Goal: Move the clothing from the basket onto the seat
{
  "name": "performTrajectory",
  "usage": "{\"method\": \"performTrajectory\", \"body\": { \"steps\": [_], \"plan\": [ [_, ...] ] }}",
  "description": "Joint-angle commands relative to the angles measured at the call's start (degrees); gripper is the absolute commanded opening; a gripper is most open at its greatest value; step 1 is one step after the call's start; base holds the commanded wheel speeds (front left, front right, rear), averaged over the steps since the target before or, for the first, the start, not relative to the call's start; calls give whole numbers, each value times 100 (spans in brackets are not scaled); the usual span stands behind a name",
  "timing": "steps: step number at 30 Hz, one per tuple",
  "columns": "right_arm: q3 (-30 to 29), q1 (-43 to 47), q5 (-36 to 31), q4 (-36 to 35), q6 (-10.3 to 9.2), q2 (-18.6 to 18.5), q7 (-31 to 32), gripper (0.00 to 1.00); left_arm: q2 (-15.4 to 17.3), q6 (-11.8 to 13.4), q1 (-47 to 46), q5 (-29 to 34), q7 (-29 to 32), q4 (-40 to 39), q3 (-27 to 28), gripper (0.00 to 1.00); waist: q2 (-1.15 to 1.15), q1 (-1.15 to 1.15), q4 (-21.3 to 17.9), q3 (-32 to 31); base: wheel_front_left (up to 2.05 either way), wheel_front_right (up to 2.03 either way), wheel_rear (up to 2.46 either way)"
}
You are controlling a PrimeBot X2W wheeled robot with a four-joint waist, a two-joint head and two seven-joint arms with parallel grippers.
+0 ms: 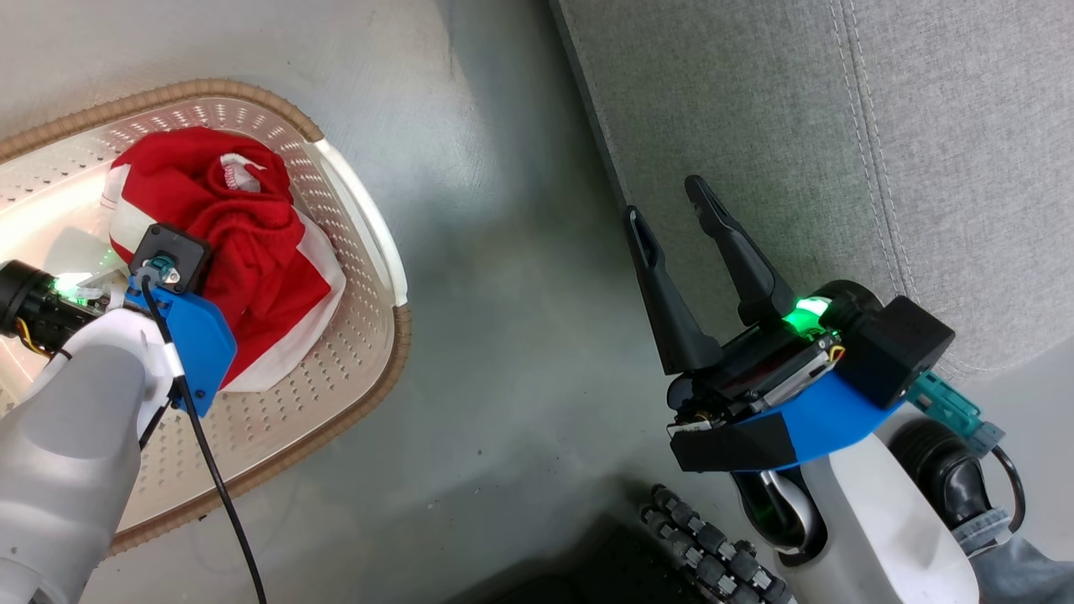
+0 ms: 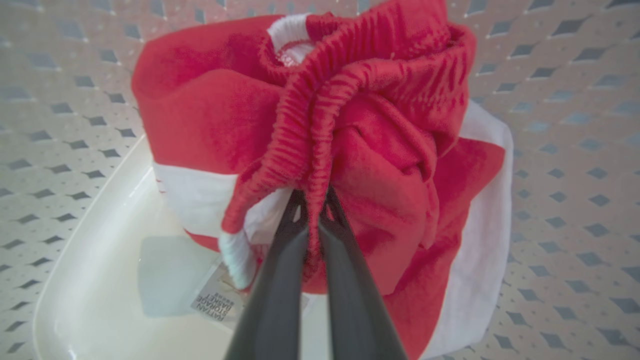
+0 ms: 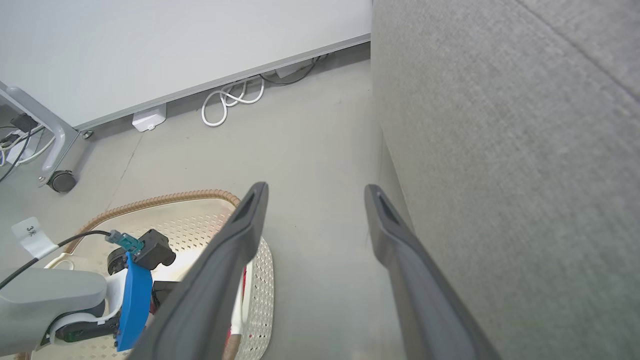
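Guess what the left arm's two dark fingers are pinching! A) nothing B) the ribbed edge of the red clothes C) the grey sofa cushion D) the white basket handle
B: the left wrist view shows the left arm's two long dark fingers closed on a ribbed edge of the soft red fabric clothing inside the cream perforated plastic basket.
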Motion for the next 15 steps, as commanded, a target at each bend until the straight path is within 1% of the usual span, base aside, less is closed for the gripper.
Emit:
{"method": "performTrajectory", "body": {
  "steps": [1, 10, 13, 15],
  "plan": [
    [0, -50, -15, 7, 1, 12, -23, 100, 4, -4, -106, -19, -36, 20, -9, 0, 0, 0, 3, -1, 0, 0, 0],
    [39, -135, -26, 31, 1, 12, -23, 100, -71, -4, -67, -217, -157, 134, -29, 0, 0, 0, 3, -56, 0, 0, 0],
    [106, -231, -14, 38, 1, 12, -23, 100, -102, 14, -18, -326, -260, 202, 57, 0, 0, 0, -24, -133, 0, 0, 0],
    [113, -268, -33, 81, 1, 11, -23, 100, -191, 40, 64, -403, -330, 232, 90, 0, 0, 0, 7, -270, 0, 0, 0]
  ]
}}
